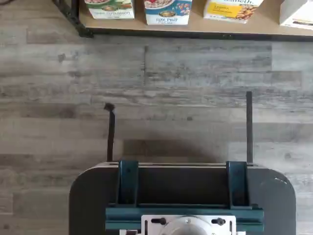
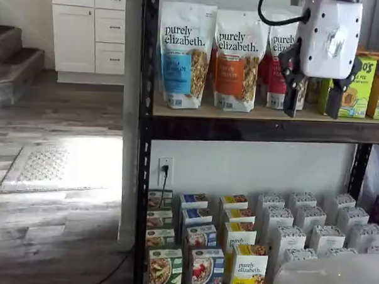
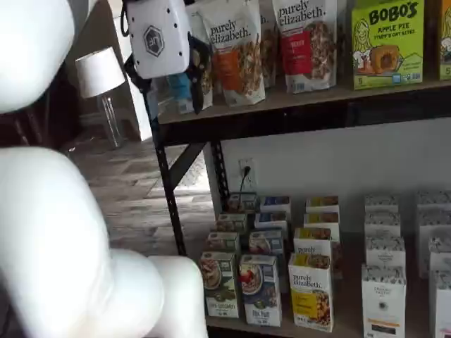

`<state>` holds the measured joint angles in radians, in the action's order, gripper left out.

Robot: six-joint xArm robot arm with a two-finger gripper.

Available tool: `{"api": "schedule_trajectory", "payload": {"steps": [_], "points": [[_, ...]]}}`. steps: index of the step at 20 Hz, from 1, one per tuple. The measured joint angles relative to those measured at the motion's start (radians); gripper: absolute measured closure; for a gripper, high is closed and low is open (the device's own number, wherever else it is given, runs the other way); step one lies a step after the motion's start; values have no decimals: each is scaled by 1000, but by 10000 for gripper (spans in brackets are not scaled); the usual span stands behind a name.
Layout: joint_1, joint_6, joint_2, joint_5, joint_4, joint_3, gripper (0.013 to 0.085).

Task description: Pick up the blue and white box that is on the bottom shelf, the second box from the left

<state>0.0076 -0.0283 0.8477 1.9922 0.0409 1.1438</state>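
Wrist view: the camera looks down on grey plank floor (image 1: 156, 98) with the front edge of the bottom shelf (image 1: 195, 27) beyond it. The blue and white box (image 1: 167, 12) stands at that edge, between a green box (image 1: 110, 9) and a yellow-and-white box (image 1: 232, 11). Only its lower front panel is visible. The dark mount with teal brackets (image 1: 183, 196) fills the near part of the picture; the fingers themselves are seen reaching beyond it, wide apart.

Shelf views: the gripper (image 2: 312, 103) hangs high, level with the granola bags (image 2: 184, 54) on the upper tier, well above and apart from the target. Its two black fingers show a plain gap between them and nothing is held; it appears again in a shelf view (image 3: 173, 98), side-on. The blue and white box shows in both shelf views (image 2: 206, 268) (image 3: 259, 289), at the front of its row on the bottom shelf, upright, long axis vertical, printed face turned outward toward the cameras, with like boxes queued behind it.

Handling, as judged: a cardboard cereal carton, light, moderately stiff but liable to dent under a hard squeeze, faces smooth. Neighbours stand just beside each flank, so clearance for the fingers is tight; a hold across the narrow width, on the two side panels near the upper half, looks the soundest
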Motion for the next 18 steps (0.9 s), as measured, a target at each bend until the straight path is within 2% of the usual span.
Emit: {"api": "schedule_trajectory", "payload": {"steps": [3,8,13,18], "points": [[-34,17,-8,15,36,7,130],[-42,26,-4,5,39,0,130],[-30,19,-2,-20,30,-22,130],[1,-3,0,-84,12,-73,130]]}}
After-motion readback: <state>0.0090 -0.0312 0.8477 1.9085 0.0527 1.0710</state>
